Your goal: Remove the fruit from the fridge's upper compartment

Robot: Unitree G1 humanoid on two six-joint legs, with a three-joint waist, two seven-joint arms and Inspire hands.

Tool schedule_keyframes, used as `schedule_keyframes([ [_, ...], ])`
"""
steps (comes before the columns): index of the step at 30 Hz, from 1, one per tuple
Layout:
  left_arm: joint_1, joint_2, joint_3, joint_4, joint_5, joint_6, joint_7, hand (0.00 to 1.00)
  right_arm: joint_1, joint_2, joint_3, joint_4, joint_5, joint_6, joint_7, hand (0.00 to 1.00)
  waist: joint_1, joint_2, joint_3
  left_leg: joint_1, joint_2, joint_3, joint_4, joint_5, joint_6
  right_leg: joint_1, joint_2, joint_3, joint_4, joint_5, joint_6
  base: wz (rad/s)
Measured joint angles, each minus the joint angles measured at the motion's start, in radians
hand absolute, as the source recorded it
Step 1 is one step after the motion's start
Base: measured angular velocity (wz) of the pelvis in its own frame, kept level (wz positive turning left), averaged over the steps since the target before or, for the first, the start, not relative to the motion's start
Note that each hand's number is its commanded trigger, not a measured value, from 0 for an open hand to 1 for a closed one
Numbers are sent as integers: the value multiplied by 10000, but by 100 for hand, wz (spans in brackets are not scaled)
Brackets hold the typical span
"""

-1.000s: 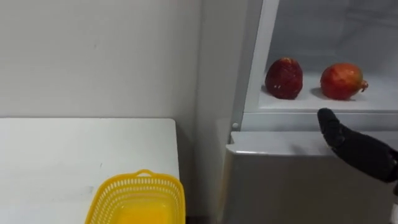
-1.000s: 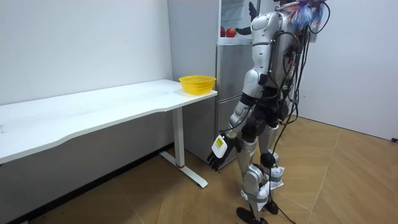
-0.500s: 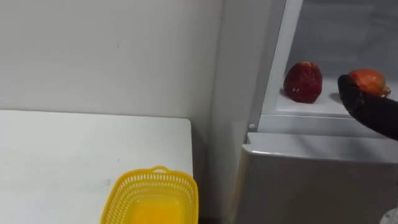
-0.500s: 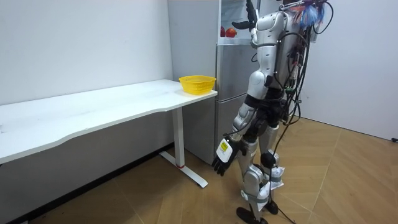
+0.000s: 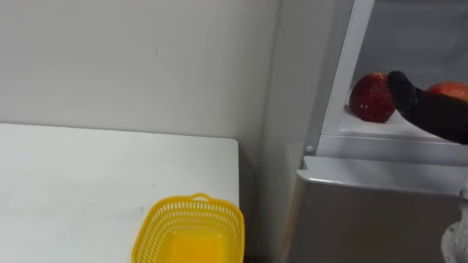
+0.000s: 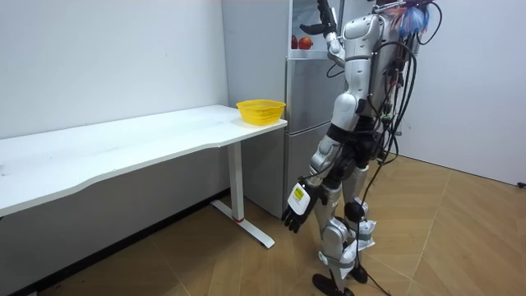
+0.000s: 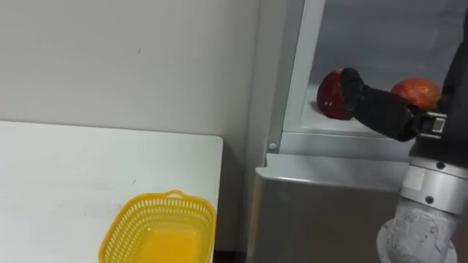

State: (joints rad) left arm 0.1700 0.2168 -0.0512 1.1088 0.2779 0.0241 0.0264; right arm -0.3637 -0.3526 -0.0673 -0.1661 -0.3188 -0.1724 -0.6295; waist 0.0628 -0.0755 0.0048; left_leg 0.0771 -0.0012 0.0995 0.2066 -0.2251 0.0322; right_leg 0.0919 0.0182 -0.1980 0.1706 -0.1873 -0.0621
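A slim humanoid, silver-grey shells over dark joints, with black cables looping down its back and red and blue bits bunched at the head. The right hand (image 7: pixel 371 107) is black on a pale grey cylindrical wrist; the left hand (image 6: pixel 296 209) is black too, with a small yellowish tag.

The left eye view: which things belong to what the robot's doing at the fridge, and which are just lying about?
Part of the job: fridge; dark red fruit; lighter red fruit; right hand, up at the fruit shelf.

Just lying about: yellow basket; white table.
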Motion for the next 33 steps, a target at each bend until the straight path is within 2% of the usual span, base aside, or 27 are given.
schedule_keyframes([
  [4, -29, 15, -7, -224, 0, -12, -36, 0, -56, -88, 83, 522, 1, 10, 12, 0, 37, -50, -27, 48, -19, -54, 25, 0, 2, 83, -13, -31, -7, -2, 3, 3],
  [9, 0, 67, -5, -225, 62, -8, -148, 0, -99, -217, 95, 1252, 507, 16, 291, 0, 222, -69, -14, 52, -12, -57, 91, -1, 3, 106, -9, -11, 8, -1, 1, 0],
  [11, -23, 67, 7, -246, 248, -8, -163, 0, -101, -414, 99, 1554, 979, 24, 576, 0, 274, -65, 64, 20, -10, -76, 142, -2, 3, 103, -12, -29, 9, -1, 0, 3],
  [15, -14, 68, 12, -245, 425, -6, -184, 0, -108, -444, 111, 1799, 1303, 106, 872, 0, 277, -44, 93, -15, -12, -127, 164, -2, 3, 90, -18, -89, 2, -1, 0, 4],
  [23, -28, 77, 82, -290, 466, -1, -377, 0, -848, -472, 191, 2087, 1816, 373, 1516, 0, 207, -116, 23, -159, -14, -179, 164, 1, 1, -56, -26, -187, -1, 5, -9, 1],
  [26, -38, 77, 82, -320, 738, -1, -379, 0, -1199, -803, 488, 2408, 1816, 395, 1731, 0, 224, -160, -7, -160, -13, -192, 161, 0, 1, -37, -29, -237, 4, 6, -9, 0],
  [33, 2, 88, 82, -564, 872, 26, -380, 0, -1303, -917, 522, 2847, 1832, 443, 2295, 0, 246, -195, -29, -178, -3, -211, 161, 1, 0, -46, -31, -249, 41, 11, -13, 0],
])
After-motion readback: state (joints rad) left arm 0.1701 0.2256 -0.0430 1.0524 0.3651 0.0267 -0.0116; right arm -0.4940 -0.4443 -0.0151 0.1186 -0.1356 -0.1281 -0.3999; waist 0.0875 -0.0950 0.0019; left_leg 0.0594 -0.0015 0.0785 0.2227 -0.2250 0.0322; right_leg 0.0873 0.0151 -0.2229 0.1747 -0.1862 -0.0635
